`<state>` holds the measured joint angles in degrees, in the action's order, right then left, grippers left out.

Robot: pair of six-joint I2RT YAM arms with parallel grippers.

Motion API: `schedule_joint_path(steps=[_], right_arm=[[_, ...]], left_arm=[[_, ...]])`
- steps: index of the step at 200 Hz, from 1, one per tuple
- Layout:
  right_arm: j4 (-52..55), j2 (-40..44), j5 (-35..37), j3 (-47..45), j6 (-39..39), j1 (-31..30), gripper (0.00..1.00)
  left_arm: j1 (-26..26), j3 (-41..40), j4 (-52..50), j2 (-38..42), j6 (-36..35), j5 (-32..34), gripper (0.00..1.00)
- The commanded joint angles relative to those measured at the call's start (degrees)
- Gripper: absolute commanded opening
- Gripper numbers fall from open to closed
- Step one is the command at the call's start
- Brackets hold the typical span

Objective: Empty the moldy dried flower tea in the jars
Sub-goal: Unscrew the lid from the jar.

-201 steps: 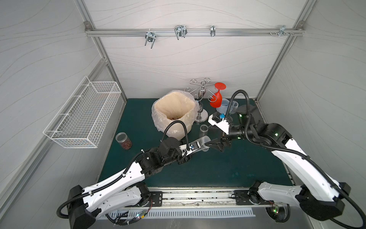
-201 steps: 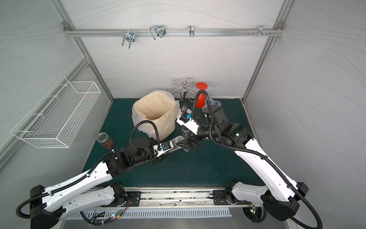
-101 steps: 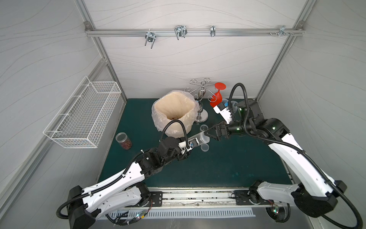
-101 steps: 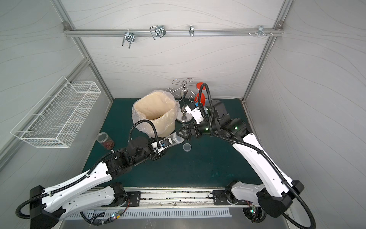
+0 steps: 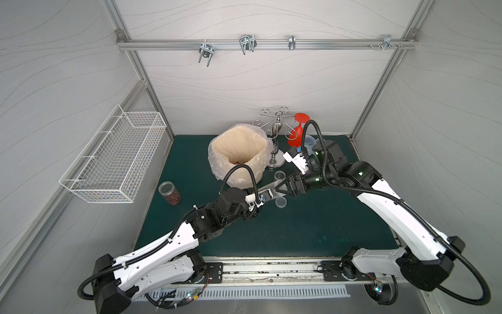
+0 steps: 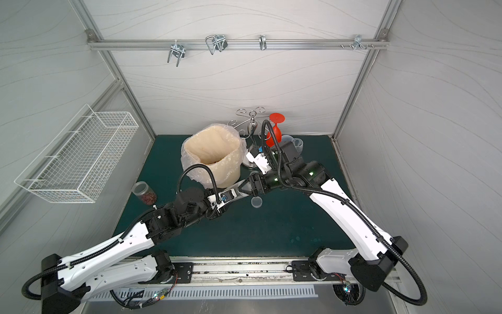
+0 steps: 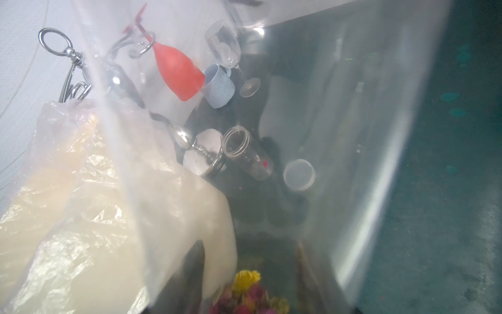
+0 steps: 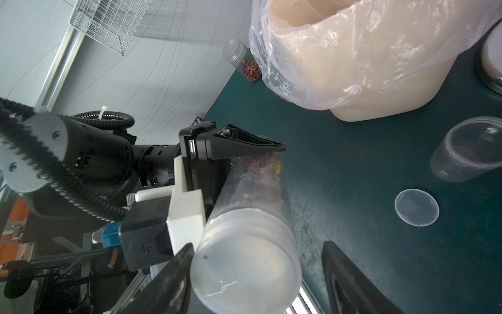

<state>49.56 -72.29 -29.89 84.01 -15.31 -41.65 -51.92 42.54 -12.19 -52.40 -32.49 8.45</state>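
**Tall jar held level between the two hands**

The tall jar (image 8: 252, 195) is gripped by the left hand (image 5: 269, 193), whose jaws are closed on its body. It is held lying nearly level above the middle of the desk (image 5: 298, 231), just in front of the lined bin (image 5: 244, 174). Its lid (image 8: 247, 266) is on and is pointed at the right hand (image 5: 281, 187). The right hand's jaws are spread wide to either side of the lid: one finger (image 8: 176, 271) is seen right beside the lid's rim and the other is kept apart from it, so nothing is gripped there. The moldy dried flower tea (image 8: 264, 165), in pink and yellow bits, is gathered inside the tall jar at the end held by the left hand.

A short jar (image 8: 470, 149) is set open and all but empty on the desk beside the bin. A loose lid (image 8: 417, 207) is laid flat on the desk near it, not touching it. A third jar (image 5: 169, 192) is placed near the left edge of the desk, with reddish tea in its lower part. A few reddish bits (image 5: 239, 162) are seen at the bottom of the bin.
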Motion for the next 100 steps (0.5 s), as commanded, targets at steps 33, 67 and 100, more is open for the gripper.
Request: schedule_joint_path(steps=[33,67,100], right_arm=[[1.6,-1.4,-1.1,0.7,2.5,-1.9,0.46],[4.6,-1.5,-0.8,3.0,18.9,-2.3,0.16],[5.2,2.3,4.1,-0.8,48.3,-4.4,0.06]], left_arm=[[-0.4,1.3,1.2,-0.4,-0.9,0.4,0.0],[-0.4,1.6,-0.1,-0.8,-0.6,-1.2,0.0],[-0.4,2.0,-1.0,-1.0,0.1,-5.8,0.0]])
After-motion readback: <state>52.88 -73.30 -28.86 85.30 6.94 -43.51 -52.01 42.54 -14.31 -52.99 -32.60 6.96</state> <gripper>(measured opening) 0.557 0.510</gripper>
